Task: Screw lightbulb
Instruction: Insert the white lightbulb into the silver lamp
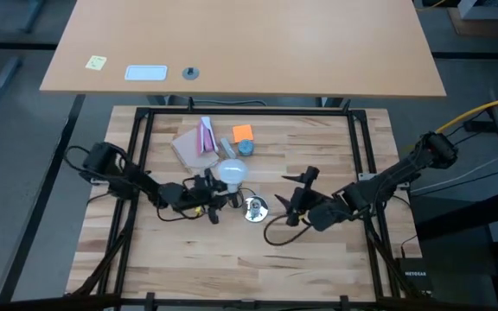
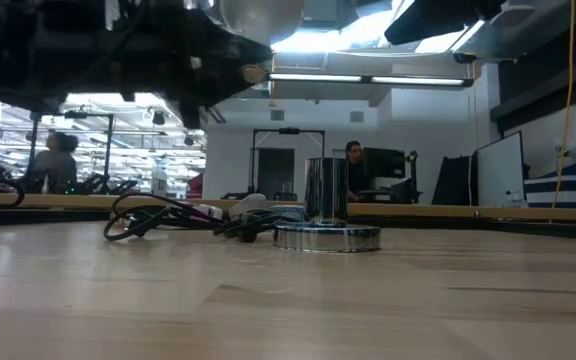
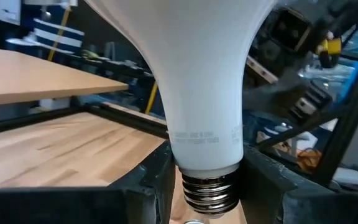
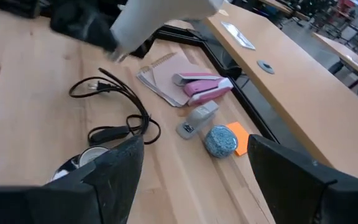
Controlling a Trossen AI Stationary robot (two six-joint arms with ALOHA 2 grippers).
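I've got the bulb pinched at its neck between the left gripper's fingers, closed narrow on it, screw base pointing down and free below the pads. It's held up off the table, near the table's middle, a bit toward the left side. The socket stands upright on the table just beside and to the right of the bulb, w/ its black cord trailing off by it; the low view shows the socket's barrel vertical on its round base. Right gripper is held well up beside the socket on its right, fingers spread wide, holding nothing. As I read it, the step now is lining the base over the socket mouth, so I'd slide the bulb across till the thread axis sits dead over the barrel, keep it plumb, then lower slow until the thread touches. Any tilt prob means cross-threading, and the neck is smooth, so a slip in the pads is likely if I twist hard. The socket looks light and unfixed; I'd close the right fingers on its base first, else it'll spin w/ the bulb. Clutter toward the far edge, stapler and blue-grey piece, is well apart, no issue.
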